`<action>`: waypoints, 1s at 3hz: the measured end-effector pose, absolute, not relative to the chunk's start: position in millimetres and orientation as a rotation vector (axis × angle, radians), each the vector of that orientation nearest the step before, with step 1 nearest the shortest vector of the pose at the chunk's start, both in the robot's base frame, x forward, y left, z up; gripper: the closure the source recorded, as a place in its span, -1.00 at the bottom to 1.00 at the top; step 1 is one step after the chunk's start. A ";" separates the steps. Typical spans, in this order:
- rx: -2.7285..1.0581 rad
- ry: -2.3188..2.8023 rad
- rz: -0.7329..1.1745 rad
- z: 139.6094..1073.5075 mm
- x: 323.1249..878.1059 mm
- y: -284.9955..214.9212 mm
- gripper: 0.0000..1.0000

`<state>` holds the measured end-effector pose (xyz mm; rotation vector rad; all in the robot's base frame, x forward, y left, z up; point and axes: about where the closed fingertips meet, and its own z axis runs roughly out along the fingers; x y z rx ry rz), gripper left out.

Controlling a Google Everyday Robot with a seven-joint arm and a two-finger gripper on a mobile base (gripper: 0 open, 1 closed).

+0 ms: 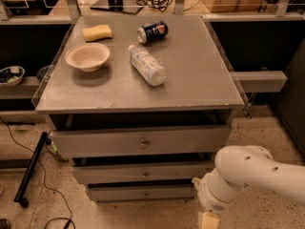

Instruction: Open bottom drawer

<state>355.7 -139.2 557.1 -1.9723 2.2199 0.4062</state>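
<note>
The gripper (pixel 208 221) sat at the bottom edge of the frame, right of centre, cut off by the border; whether it was spread or closed I could not tell. Above it the white arm (pixel 248 173) bulked across the lower right. Its wrist stood just beside the right end of the bottom drawer (pixel 119 193), perhaps overlapping that end. That drawer lay low in the frame's centre, its front nearly flush, the small knob left of the gripper and apart from it. Speckled floor lay bare below the drawer front. Above it were the middle drawer (pixel 109 173) and the top drawer (pixel 95 142), each jutting further forward. At lower left a black pole (pixel 31 168) leaned on the floor, well apart. On the cabinet top (pixel 200 80) were a bowl (pixel 87 56), a sponge (pixel 97 32), a can (pixel 152 32) and a bottle (pixel 147 65), both lying on their sides.
</note>
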 end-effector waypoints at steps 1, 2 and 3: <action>-1.972 2.258 0.358 524.4 352.4 -138.2 -1.00; -1.954 2.315 0.320 494.6 359.8 -142.1 -1.00; -1.929 2.391 0.341 460.1 369.6 -146.4 -1.00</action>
